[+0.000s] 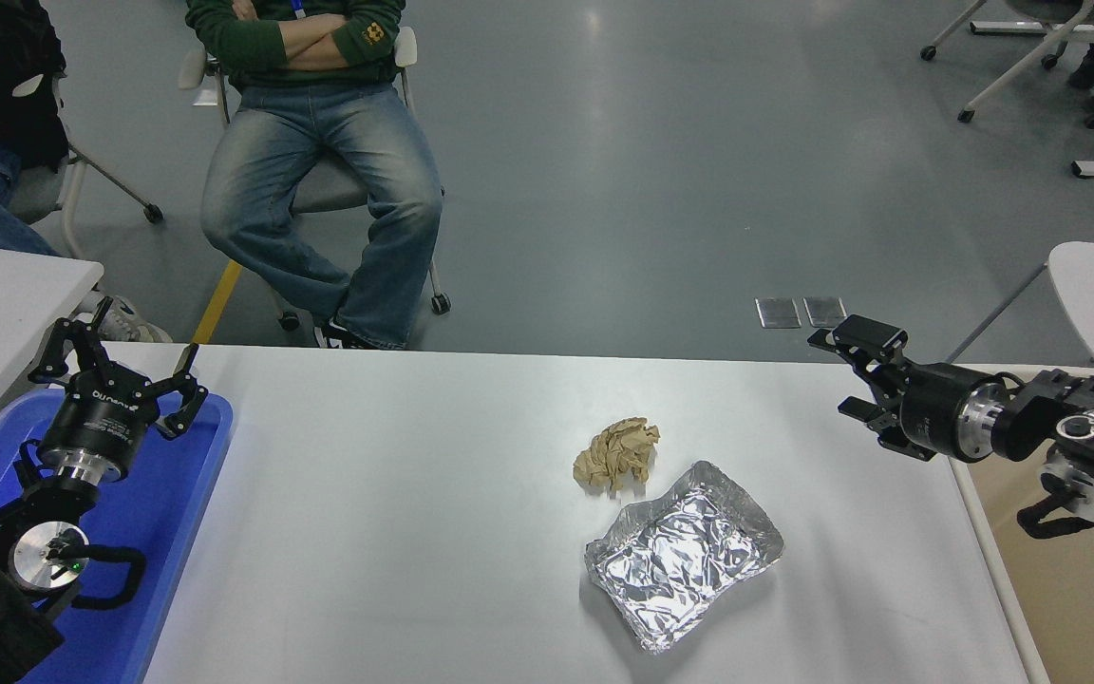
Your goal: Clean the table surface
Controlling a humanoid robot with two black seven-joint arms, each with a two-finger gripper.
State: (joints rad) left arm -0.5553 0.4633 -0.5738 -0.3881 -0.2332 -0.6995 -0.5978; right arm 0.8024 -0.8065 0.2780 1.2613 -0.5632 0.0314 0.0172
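The surface [395, 532] fills the lower middle of the view, its long axis running left to right across the picture, with its far edge straight and its far right corner rounded. On it, right of centre, lie 2 things: a crumpled brown paper wad [616, 454] and, just beside it on the near right, a dented foil tray [683, 554] lying flat with its open side up and its long axis slanting from near left to far right. The wad and tray look close enough to touch, though I cannot tell if they do.

The right arm reaches in from the right edge, held roughly level and pointing left over the far right corner of the surface. The right pincer [849, 372] is spread wide and holds nothing, well apart from the wad and tray. Under the arm sits a beige bin [1079, 589] against the right end of the surface.

The left pincer [115, 353] is parked at the lower left above a blue tray [181, 494], fingers splayed wide and pointing away from the camera.

A person in jeans [319, 180] sits on a chair beyond the far edge, arms folded.
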